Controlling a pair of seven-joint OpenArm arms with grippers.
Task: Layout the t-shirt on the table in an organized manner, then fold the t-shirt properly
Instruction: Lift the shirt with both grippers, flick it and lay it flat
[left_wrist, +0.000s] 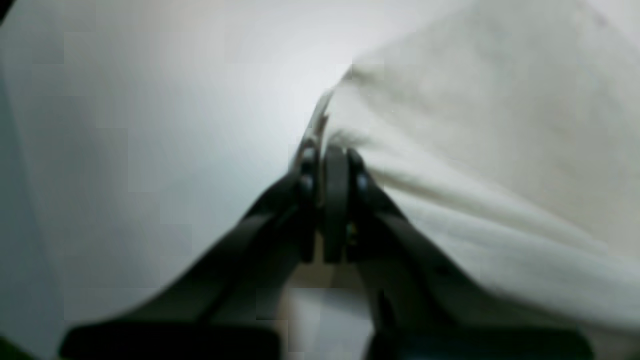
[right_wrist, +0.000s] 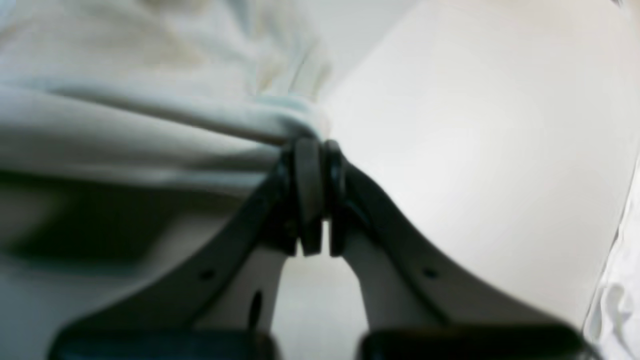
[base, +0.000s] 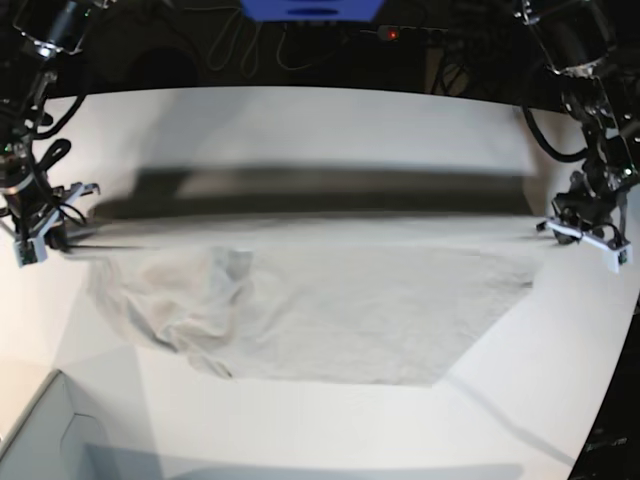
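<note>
Both wrist views are soft and blurred; I read shapes only, no weave or seams. In the left wrist view the left gripper (left_wrist: 327, 165) has its jaws pressed together on a thin edge of the t-shirt (left_wrist: 490, 150), the cloth fanning away to the right in folds. The lower part of that frame is filled by the dark finger arms, hiding whatever lies beneath.

The right gripper (right_wrist: 315, 160) is likewise closed, pinching a bunched edge of the t-shirt (right_wrist: 125, 110), which spreads off to the left. I see a dark shadow band under the cloth.

From the base view, the t-shirt (base: 340, 300) hangs stretched between the two arms, its top edge taut and raised, the lower part draped onto the table (base: 320, 120). The side toward the right gripper (base: 45, 232) is crumpled and lumpy; the side toward the left gripper (base: 580, 230) lies smoother. I cannot make out neck, sleeves or label. A long shadow crosses the table behind the shirt.

A pale box corner (base: 45, 430) is cut off at the near edge. Dark cables (base: 250, 50) and a blue object (base: 310, 10) sit beyond the table, half cropped.
</note>
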